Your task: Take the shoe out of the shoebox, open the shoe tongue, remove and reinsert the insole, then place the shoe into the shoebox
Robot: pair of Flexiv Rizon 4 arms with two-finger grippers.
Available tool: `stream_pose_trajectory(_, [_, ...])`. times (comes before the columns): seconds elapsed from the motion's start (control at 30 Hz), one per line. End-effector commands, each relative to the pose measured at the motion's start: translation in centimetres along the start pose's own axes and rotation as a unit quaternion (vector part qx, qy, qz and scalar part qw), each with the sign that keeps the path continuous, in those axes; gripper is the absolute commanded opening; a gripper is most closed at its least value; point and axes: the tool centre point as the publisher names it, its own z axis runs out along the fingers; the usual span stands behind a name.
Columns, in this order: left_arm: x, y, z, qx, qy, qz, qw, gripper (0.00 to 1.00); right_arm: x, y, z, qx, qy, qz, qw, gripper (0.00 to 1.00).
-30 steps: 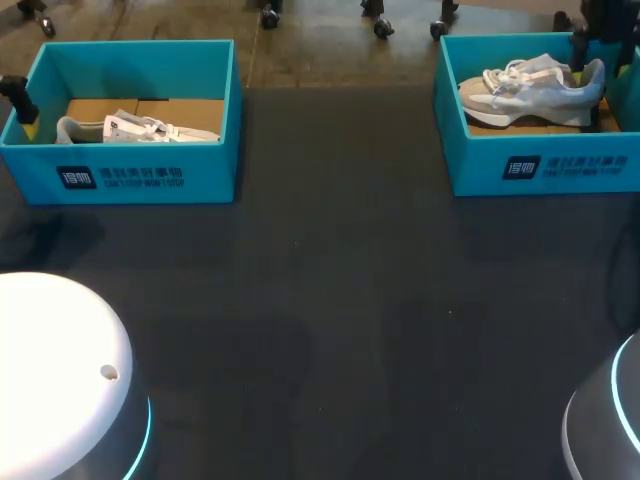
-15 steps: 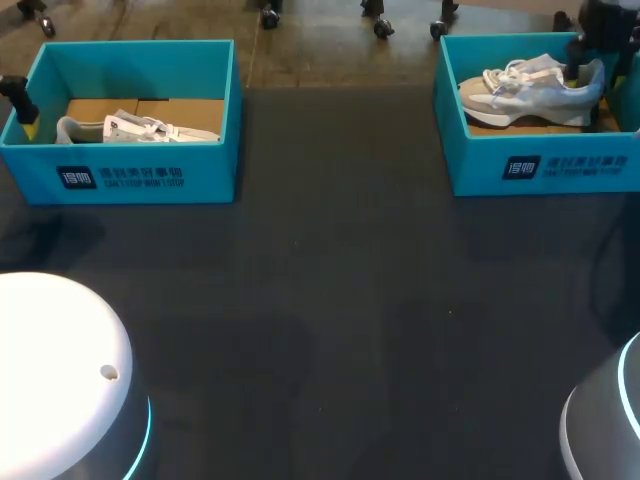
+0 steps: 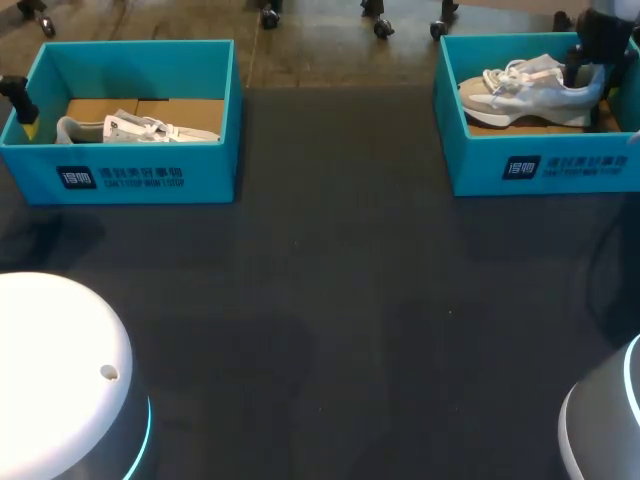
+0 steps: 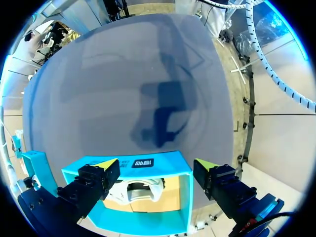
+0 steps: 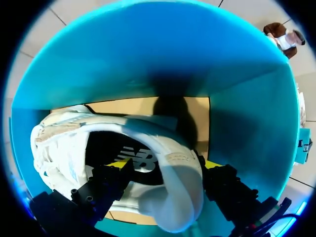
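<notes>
One sneaker (image 3: 520, 95): in right shoebox (image 3: 470, 160).
Right gripper (image 5: 163, 165): at its heel; I cannot tell grip.
Left gripper (image 4: 150, 170): spread wide.

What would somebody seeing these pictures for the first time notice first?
Two turquoise boxes stand out on the dark table: the left shoebox at its far left and the right shoebox at its far right. The right one holds a grey and white sneaker, with the right gripper down at its heel. A white shoe lies low in the left one, with the left gripper open close by.
</notes>
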Motion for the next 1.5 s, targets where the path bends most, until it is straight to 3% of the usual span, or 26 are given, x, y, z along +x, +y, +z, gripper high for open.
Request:
stream_pose_trajectory(0.03, [0.0,-0.1,0.0,-0.001,0.001,0.000,1.000,1.00,-0.2,0.9,0.8,0.047,0.008,0.004,0.999,0.81])
stream_pose_trajectory(0.23, [0.0,-0.1,0.0,-0.001,0.001,0.000,1.000,1.00,-0.2,0.9,1.1,0.054,0.017,0.007,0.998,0.73])
stream_pose_trajectory(0.3, [0.0,-0.1,0.0,-0.001,0.001,0.000,1.000,1.00,-0.2,1.0,1.2,0.058,0.020,0.006,0.998,0.45])
stream_pose_trajectory(0.37, [0.0,-0.1,0.0,-0.001,0.001,0.000,1.000,1.00,-0.1,1.0,1.2,0.059,0.020,0.005,0.998,0.40])
stream_pose_trajectory(0.43, [0.0,-0.1,0.0,-0.001,0.001,0.000,1.000,1.00,0.1,1.2,1.1,0.060,0.020,0.004,0.998,0.15])
stream_pose_trajectory(0.5, [0.0,-0.1,0.0,-0.001,0.001,0.000,1.000,1.00,0.3,1.1,0.8,0.061,0.018,0.004,0.998,0.00])
stream_pose_trajectory(0.7, [0.0,-0.1,0.0,-0.001,0.001,0.000,1.000,1.00,0.9,0.9,-0.4,0.072,0.002,0.020,0.997,0.00])
stream_pose_trajectory(0.87, [0.0,-0.1,0.0,-0.001,0.001,0.000,1.000,1.00,0.8,0.2,-3.0,0.077,-0.022,0.051,0.995,0.00])
stream_pose_trajectory(1.2, [0.0,-0.1,0.0,-0.001,0.001,0.000,1.000,1.00,-0.3,-1.0,-9.6,0.055,-0.064,0.089,0.992,0.00])
stream_pose_trajectory(1.5, [0.0,-0.1,0.0,-0.001,0.001,0.000,1.000,1.00,-1.3,-1.3,-12.8,0.032,-0.077,0.109,0.991,0.00])
